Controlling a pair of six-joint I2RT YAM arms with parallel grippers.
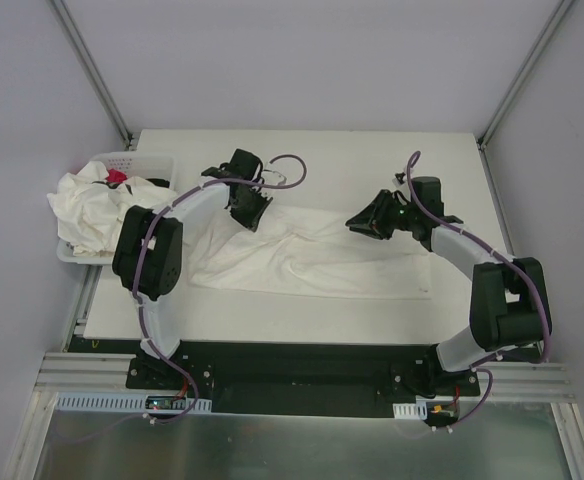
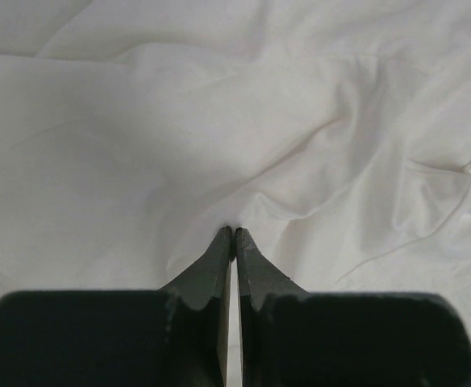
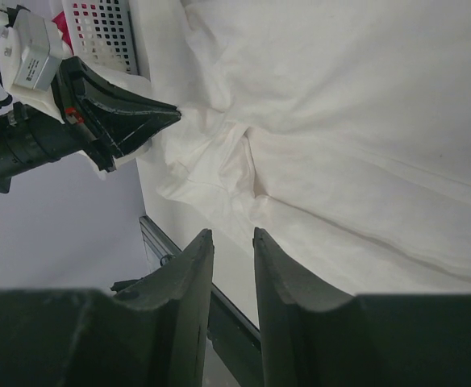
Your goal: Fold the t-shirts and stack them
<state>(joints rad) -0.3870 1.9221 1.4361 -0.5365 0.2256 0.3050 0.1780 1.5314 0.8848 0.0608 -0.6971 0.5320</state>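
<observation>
the left hand (image 2: 234, 234) is seen with its fingertips pressed together just above the spread t-shirt (image 1: 312, 262), and nothing is pinched there. the right hand (image 3: 231, 234) is held with its fingers a narrow gap apart, and nothing is gripped between them; it is poised over the same t-shirt, toward the right edge of the table (image 1: 392, 160).

a white perforated basket (image 1: 144, 160) is set at the far left corner of the table. a crumpled heap of t-shirts (image 1: 90, 212) is piled in it and is spilled over its near rim and past the left edge of the table. a red packet (image 1: 117, 177) is lodged among the heap, near the basket's far wall.

the spread t-shirt is laid across the middle of the table, stretched from under the left hand toward the right edge. it is plain, thin and off-white, and is marked by soft wrinkles and long folds. creases are gathered near the left hand.
</observation>
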